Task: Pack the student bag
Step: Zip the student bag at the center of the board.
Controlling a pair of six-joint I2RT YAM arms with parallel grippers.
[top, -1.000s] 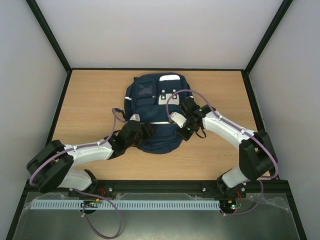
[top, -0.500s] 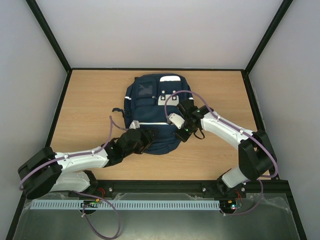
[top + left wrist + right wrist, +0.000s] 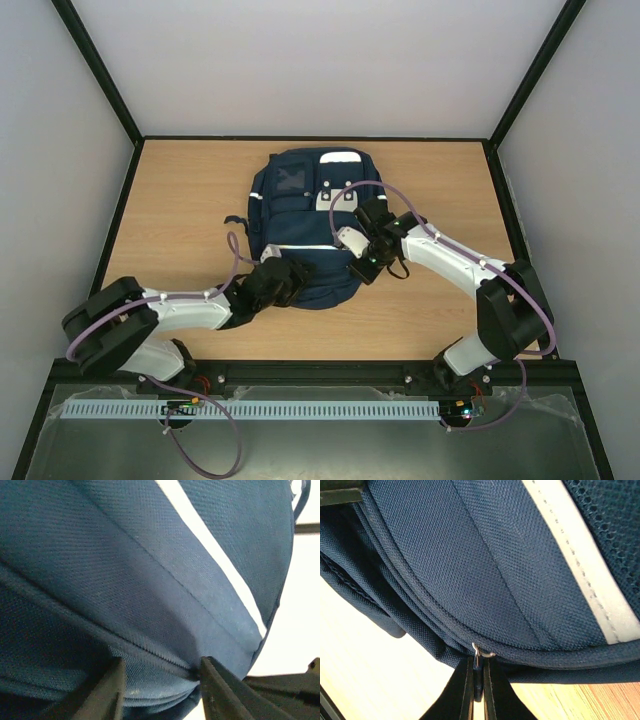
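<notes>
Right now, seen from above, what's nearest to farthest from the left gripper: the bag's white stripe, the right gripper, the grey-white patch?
From the left gripper:
1. White stripe, just beyond it.
2. Right gripper, off to its right.
3. Grey-white patch, at the far end.

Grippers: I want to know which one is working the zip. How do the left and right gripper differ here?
The left gripper has its jaws apart, astride a fold of the student bag, while the right gripper is pinched shut on the zipper pull. The left gripper is at the bag's near left part, the right gripper at its near right. Both work at the bag's near end.
</notes>
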